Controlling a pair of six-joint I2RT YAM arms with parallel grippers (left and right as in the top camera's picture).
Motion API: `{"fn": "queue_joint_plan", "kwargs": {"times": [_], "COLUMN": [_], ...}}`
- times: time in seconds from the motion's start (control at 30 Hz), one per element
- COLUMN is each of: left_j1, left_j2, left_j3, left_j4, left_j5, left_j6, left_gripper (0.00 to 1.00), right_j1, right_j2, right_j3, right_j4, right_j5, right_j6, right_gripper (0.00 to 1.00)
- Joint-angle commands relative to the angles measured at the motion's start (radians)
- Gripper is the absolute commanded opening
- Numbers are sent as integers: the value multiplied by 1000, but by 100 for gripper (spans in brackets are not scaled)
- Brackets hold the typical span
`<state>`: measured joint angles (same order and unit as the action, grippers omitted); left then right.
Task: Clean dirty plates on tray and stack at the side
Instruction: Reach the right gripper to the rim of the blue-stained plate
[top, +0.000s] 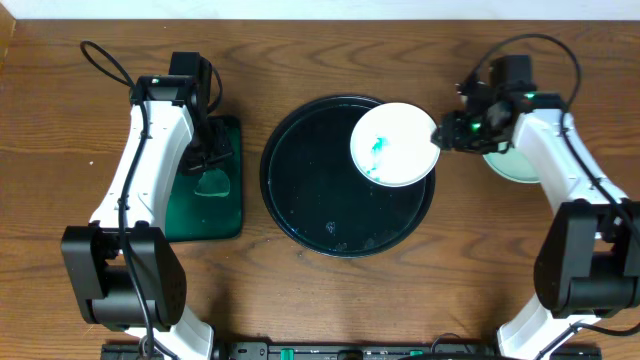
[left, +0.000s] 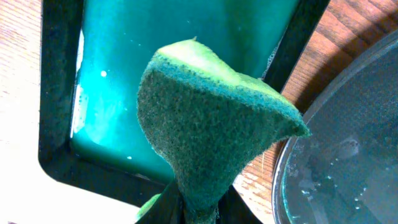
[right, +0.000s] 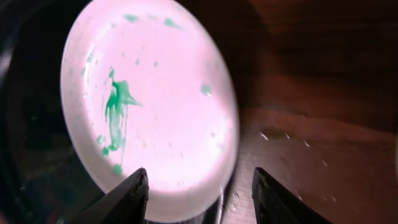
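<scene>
Plate: a white plate (top: 393, 145) is seen on the upper right part of the tray (top: 300, 200), with its right edge carried out past the tray's rim.
Smears: teal-green smears (right: 117, 112) are spread over the plate's face, as one long streak with scattered dots around it.
Right gripper: the right gripper (top: 440, 133) is placed at the plate's right edge. Its fingers (right: 134, 193) are spread apart. In the wrist view the near rim of the plate is framed between them, and a gap is left beside the other finger. No clamp on the plate is seen.
Second plate: a second plate (top: 505, 168), pale and faintly green, is set on the table (top: 320, 60) right of the tray. It is partly covered by the right arm.
Tray: wet drops are shown on the glossy black surface.
Left gripper: the left gripper (top: 205, 155) is held over the green tray (top: 210, 215), left of the black tray. Its fingers are closed on a sponge (left: 205, 124).
Sponge: the green pad is pinched at its lower end and folded upward. It is kept above the green tray, and the black tray's rim is just beside it.
Third plate: none can be made out.
</scene>
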<state>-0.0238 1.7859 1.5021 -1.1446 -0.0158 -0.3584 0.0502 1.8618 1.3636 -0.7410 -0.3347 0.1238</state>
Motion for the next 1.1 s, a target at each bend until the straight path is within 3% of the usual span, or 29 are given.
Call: {"fn": "queue_joint_plan", "kwargs": {"times": [0.0, 0.1, 0.33, 0.47, 0.6, 0.73, 1.0, 1.07], "left_j1": [3, 3, 3, 3, 3, 3, 3, 3], "left_j2": [12, 12, 12, 12, 12, 12, 12, 12], "left_j3": [-9, -9, -9, -9, -9, -9, -9, -9], "left_j4": [-3, -3, 1, 3, 5, 5, 4, 4], "left_j5": [8, 8, 8, 8, 8, 8, 8, 8], "left_j6": [18, 25, 25, 25, 25, 25, 24, 24], "left_gripper": [15, 16, 16, 16, 16, 16, 15, 11], "right_j1": [37, 37, 36, 39, 48, 58, 79, 97], "right_j2": [11, 40, 87, 122, 148, 146, 137, 126], "right_j3": [-36, -37, -37, -37, -37, -37, -37, -37], "right_j4": [50, 78, 114, 119, 124, 129, 120, 115], "right_j5": [116, 124, 150, 143, 142, 143, 105, 59], "right_j6": [104, 147, 198, 216, 239, 239, 225, 195], "right_gripper": [50, 44, 47, 43, 13, 1, 1, 1]}}
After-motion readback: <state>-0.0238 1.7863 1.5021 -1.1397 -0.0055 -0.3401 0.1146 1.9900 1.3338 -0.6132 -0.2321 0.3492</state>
